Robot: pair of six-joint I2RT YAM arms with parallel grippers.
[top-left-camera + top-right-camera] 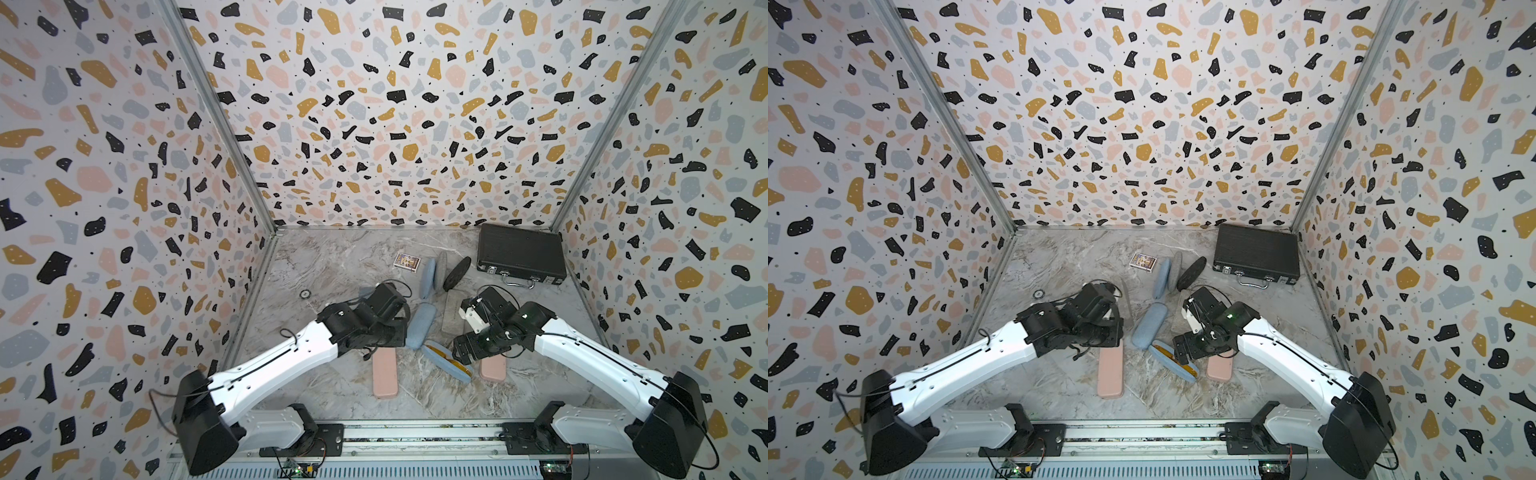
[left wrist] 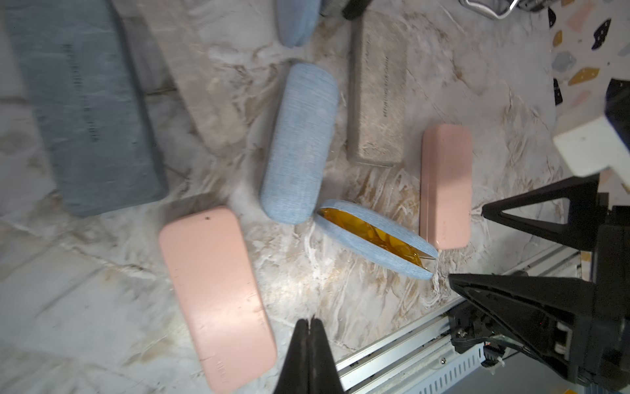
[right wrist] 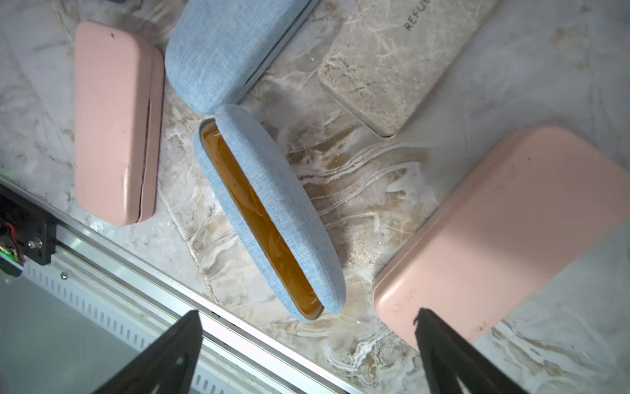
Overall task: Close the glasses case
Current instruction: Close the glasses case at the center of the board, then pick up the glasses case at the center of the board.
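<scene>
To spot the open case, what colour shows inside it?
Amber-orange interior, clearest in the right wrist view.

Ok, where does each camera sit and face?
Top views: overhead behind the bases, looking down at the table; left arm, right arm show.
Left wrist: on its arm, facing down at the open blue case; shut left gripper, open right gripper show.
Right wrist: likewise, over the same case; right gripper's fingers show.
Shared: that case.

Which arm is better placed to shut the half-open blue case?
Right. The right gripper, open, hangs over the ajar blue case; the left gripper is shut, near a pink case.
</scene>
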